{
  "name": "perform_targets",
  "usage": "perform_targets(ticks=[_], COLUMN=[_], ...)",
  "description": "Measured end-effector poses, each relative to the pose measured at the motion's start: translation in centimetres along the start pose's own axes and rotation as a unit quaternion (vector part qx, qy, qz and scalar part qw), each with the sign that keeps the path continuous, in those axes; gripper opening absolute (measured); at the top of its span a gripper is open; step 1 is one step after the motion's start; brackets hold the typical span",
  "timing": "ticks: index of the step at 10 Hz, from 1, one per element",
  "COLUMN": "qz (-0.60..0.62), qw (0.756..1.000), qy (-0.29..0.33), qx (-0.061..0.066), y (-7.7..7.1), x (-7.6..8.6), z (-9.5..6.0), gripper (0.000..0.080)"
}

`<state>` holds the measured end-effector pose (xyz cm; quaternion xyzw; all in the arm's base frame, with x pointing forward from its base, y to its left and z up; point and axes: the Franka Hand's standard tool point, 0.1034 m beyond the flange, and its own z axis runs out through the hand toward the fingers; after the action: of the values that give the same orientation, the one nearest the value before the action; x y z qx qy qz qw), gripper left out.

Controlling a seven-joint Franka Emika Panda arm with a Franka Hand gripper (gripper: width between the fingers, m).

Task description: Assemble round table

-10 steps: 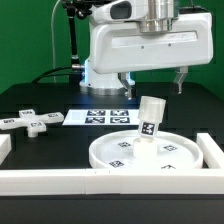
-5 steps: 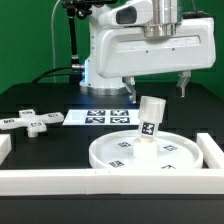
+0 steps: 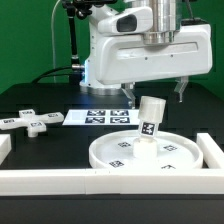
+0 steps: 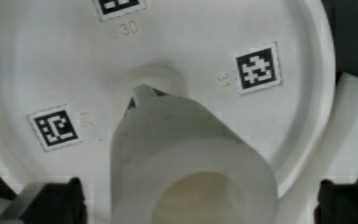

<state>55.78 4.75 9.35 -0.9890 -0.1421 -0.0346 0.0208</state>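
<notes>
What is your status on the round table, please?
Empty gripper open above leg. Leg stands on disc centre, leaning slightly. Loose cross-shaped piece lies apart. Nothing between gripper and leg.

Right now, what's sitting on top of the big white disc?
The short cylinder leg stands at the centre of the disc, leaning a little, with square tags on the face around it. The leg's base covers the centre, so how it seats there cannot be seen.

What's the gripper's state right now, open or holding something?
Gripper: open wide, holding nothing, and not touching the leg that stands on the disc.
</notes>
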Motion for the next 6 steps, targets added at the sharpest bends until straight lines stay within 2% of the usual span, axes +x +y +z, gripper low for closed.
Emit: perform_targets(ticks=[3, 4, 5, 6], qz=[-0.012, -0.014, -0.014, -0.014], qw=[1.000, 1.000, 1.000, 1.000], qy=[-0.001, -0.001, -0.001, 0.000], qx=[-0.001, -0.001, -0.001, -0.001], y=[1.06, 1.11, 1.08, 1.09], x=[-0.01, 0.00, 0.01, 0.02], z=[0.16, 0.17, 0.18, 0.17], gripper=[0.0649, 0.0555, 0.0417, 0.0417])
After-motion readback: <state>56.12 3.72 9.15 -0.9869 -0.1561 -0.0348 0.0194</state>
